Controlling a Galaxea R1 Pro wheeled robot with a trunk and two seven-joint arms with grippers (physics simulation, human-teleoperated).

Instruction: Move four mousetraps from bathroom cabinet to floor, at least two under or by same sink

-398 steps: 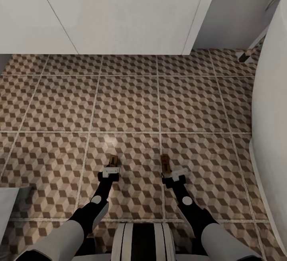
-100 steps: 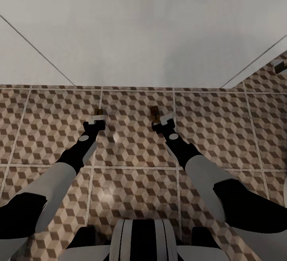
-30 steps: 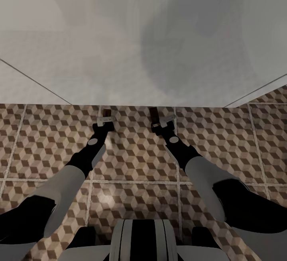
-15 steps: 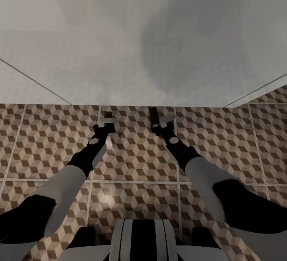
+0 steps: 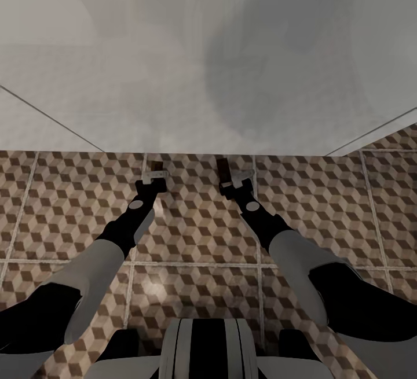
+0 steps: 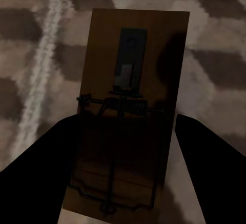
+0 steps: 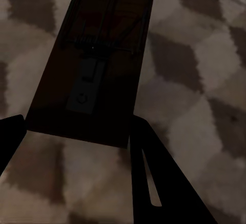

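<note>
Cube-patterned bathroom floor point(image 5: 191, 228) lies below; each brown mousetrap point(image 6: 128, 111) point(image 7: 97, 55) sits between spread jaws of the left gripper point(image 5: 152, 177) and right gripper point(image 5: 234, 181).

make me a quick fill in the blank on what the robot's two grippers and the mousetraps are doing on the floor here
1. The left gripper has a ____ between its fingers.
2. The floor tiles bear a ____ pattern.
3. The mousetrap at the right gripper is made of brown ____.

Missing words: mousetrap; cube; wood
</note>
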